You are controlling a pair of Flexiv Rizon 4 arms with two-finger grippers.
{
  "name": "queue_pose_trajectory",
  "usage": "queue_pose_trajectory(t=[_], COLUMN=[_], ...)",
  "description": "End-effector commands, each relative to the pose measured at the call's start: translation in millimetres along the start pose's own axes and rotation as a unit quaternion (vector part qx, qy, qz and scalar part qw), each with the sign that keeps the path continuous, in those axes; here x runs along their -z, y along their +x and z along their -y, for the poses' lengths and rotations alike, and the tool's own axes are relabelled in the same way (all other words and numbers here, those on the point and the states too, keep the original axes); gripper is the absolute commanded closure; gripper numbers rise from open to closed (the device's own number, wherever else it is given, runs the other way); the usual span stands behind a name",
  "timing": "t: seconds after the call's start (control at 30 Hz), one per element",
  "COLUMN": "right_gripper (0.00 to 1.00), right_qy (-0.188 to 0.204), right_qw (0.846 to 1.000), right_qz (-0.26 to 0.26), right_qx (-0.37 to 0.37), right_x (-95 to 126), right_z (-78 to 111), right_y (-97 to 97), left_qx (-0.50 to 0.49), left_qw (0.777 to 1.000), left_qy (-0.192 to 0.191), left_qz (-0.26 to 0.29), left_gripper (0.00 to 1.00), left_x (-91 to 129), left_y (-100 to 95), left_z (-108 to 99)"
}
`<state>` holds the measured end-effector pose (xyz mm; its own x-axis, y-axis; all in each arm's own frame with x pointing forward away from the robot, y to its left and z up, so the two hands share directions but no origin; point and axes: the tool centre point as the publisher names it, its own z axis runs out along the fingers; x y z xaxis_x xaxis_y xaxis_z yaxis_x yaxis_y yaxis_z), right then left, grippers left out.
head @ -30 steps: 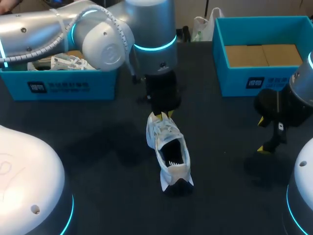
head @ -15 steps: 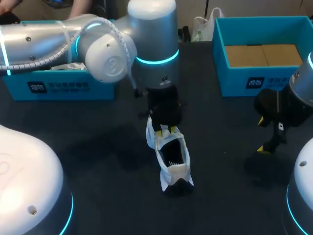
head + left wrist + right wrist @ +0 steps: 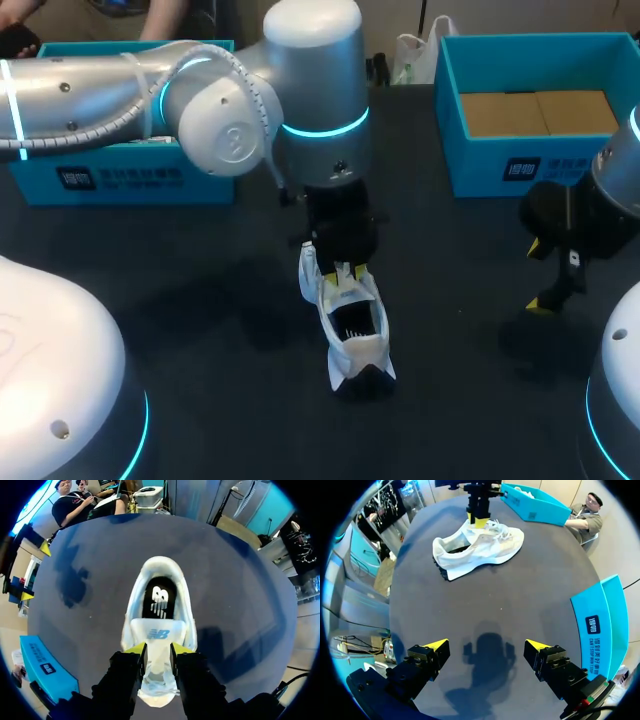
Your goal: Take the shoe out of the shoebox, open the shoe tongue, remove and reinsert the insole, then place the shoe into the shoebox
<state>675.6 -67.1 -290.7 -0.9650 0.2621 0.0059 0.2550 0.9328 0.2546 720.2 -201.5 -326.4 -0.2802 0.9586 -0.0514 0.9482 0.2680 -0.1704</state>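
Observation:
A white sneaker [image 3: 352, 338] stands upright mid-table, heel toward me, toe toward the far edge. Its black insole [image 3: 159, 600] shows inside the opening. My left gripper [image 3: 345, 272] points down over the laces; in the left wrist view its fingertips [image 3: 134, 649] press both sides of the white tongue [image 3: 158, 636], so my left gripper [image 3: 158, 649] is shut on it. My right gripper [image 3: 537, 277] hangs wide open at the right, apart from the shoe, with nothing between its fingers [image 3: 437, 644]. From the right wrist the sneaker [image 3: 480, 547] lies well ahead, under the left gripper [image 3: 479, 517].
A blue shoebox [image 3: 540, 150] with a bare cardboard floor stands at the back right. Another blue box [image 3: 120, 180], holding white paper, sits at the back left, partly behind my left arm. Dark bare table [image 3: 450, 400] surrounds the shoe.
My left gripper has slid along the shoe from the toe-side laces toward the opening, now sitting at the tongue with its jaws slightly wider. Shoe and right arm have not moved.

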Motion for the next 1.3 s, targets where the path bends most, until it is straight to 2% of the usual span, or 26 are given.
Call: queue_pose_trajectory(t=[0.03, 0.17, 0.4, 0.43, 0.5, 0.53, 0.57, 1.0, 1.07, 1.13, 1.2, 1.23, 1.27, 1.3], right_gripper=[0.0, 0.0, 0.0, 0.0, 0.0, 0.0, 0.0, 0.0, 0.0, 0.0, 0.0, 0.0, 0.0, 0.0], right_qy=[0.001, 0.001, 0.001, 0.001, 0.001, 0.001, 0.001, 0.001, 0.001, 0.001, 0.001, 0.001, 0.001, 0.001], right_qw=[1.0, 1.0, 1.0, 1.0, 1.0, 1.0, 1.0, 1.0, 1.0, 1.0, 1.0, 1.0, 1.0, 1.0], right_qz=[0.001, 0.001, 0.001, 0.001, 0.001, 0.001, 0.001, 0.001, 0.001, 0.001, 0.001, 0.001, 0.001, 0.001], right_qx=[0.0, 0.0, 0.0, 0.0, 0.0, 0.0, 0.0, 0.0, 0.0, 0.0, 0.0, 0.0, 0.0, 0.0], right_x=[-0.9, -0.9, -0.9, -0.9, -0.9, -0.9, -0.9, -0.9, -0.9, -0.9, -0.9, -0.9, -0.9, -0.9], right_z=[-0.6, -0.6, -0.6, -0.6, -0.6, -0.6, -0.6, -0.6, -0.6, -0.6, -0.6, -0.6, -0.6, -0.6], right_y=[0.8, 0.8, 0.8, 0.8, 0.8, 0.8, 0.8, 0.8, 0.8, 0.8, 0.8, 0.8, 0.8, 0.8], left_qx=[0.002, 0.007, 0.032, 0.043, 0.07, 0.08, 0.084, 0.084, 0.118, 0.138, 0.216, 0.277, 0.364, 0.364], left_qw=[1.0, 1.0, 0.999, 0.999, 0.997, 0.997, 0.996, 0.996, 0.993, 0.989, 0.975, 0.96, 0.931, 0.931], left_qy=[-0.001, 0.008, -0.008, -0.004, 0.003, 0.002, -0.006, -0.006, 0.008, 0.043, 0.054, 0.039, 0.002, 0.002], left_qz=[-0.013, 0.0, 0.015, 0.007, 0.012, 0.011, 0.012, 0.012, 0.014, 0.0, -0.015, -0.02, -0.022, -0.022], left_gripper=[0.7, 0.69, 0.59, 0.53, 0.05, 0.0, 0.0, 0.0, 0.0, 0.0, 0.0, 0.0, 0.0, 0.0], left_x=[-26.3, -18.6, 26.4, 32.5, 41.6, 47.1, 53.7, 53.7, 53.8, 56.7, 59.8, 61.4, 61.7, 61.7], left_y=[-7.5, -1.4, 15.2, 17.8, 22.0, 24.2, 25.3, 25.3, 31.3, 37.7, 40.8, 41.1, 38.9, 38.9], left_z=[6.6, 6.7, 12.2, 13.7, 18.5, 22.0, 25.1, 25.1, 33.6, 39.9, 48.4, 52.9, 55.6, 55.6])
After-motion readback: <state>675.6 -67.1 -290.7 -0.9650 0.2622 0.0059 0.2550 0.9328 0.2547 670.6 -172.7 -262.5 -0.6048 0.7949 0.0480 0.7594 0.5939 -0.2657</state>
